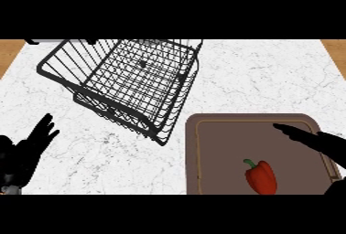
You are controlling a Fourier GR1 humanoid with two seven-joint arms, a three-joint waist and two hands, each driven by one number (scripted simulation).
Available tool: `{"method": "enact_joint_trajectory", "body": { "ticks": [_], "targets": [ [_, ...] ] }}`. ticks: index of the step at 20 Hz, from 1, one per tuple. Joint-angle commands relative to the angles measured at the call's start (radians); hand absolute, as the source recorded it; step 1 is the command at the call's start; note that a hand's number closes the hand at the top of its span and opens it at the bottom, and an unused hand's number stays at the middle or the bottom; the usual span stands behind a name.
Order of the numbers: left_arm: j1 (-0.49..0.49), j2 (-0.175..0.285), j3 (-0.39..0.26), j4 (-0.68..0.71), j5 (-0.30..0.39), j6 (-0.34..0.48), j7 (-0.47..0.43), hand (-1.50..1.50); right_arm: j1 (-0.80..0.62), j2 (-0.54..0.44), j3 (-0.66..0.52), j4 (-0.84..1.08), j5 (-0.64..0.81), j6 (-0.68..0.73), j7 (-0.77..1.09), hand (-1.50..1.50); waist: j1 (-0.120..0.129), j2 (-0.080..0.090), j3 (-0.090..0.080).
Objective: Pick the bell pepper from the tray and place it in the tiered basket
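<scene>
**Pepper lay on the tray, right hand open beside it**

The red bell pepper (262,179) lay on its side in the brown tray (223,137), toward the tray's near half and a little right of its middle. Its long axis ran from about 11 o'clock to 5 o'clock. The green stem (250,162) pointed to 11 o'clock, roughly toward the basket, and the blunt end faced 5 o'clock. Nothing touched it.

The right hand (317,142) came in from the view's right edge at about 1 o'clock of the pepper, above the tray's right side. Its fingers (287,130) were straight and stretched toward 10 o'clock. The hand was open and held nothing, and it was clearly apart from the pepper.

The left hand (30,148) rested at the view's lower left, at 9 o'clock of the tray and well apart from it. Its fingers were spread and pointed up toward 1 o'clock, holding nothing.

The black wire tiered basket (111,109) stood on the white marble bench (270,77) at about 11 o'clock of the tray. Its nearest corner was just beside the tray's far left corner. No contents could be seen in the basket.
</scene>
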Motion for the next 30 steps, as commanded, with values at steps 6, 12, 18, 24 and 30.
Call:
{"method": "enact_joint_trajectory", "body": {
  "ticks": [6, 12, 18, 24, 30],
  "targets": [
    [-0.025, -0.08, 0.027, 0.101, -0.079, -0.039, -0.025, 0.0, 0.043, 0.085, -0.055, 0.065, 0.058, 0.106, -0.017, -1.5, -0.003, 0.003, -0.003],
    [0.006, -0.054, 0.093, -0.003, -0.085, -0.083, 0.065, 0.0, 0.017, 0.18, -0.058, 0.044, 0.063, 0.127, 0.061, -1.5, 0.001, 0.003, -0.003],
    [-0.016, -0.096, 0.129, 0.049, -0.143, -0.101, 0.03, 0.0, 0.048, 0.226, -0.123, 0.129, 0.187, 0.194, -0.102, -1.5, 0.0, 0.003, -0.003],
    [-0.053, -0.144, 0.136, 0.06, -0.176, -0.087, 0.053, 0.0, 0.102, 0.268, -0.126, 0.089, 0.254, 0.191, -0.161, -1.5, -0.004, 0.002, -0.003],
    [-0.07, -0.155, 0.163, 0.043, -0.169, -0.115, 0.097, 0.0, -0.055, 0.369, -0.076, 0.249, 0.332, 0.157, -0.144, -1.5, 0.002, 0.004, -0.003]
  ]
}}
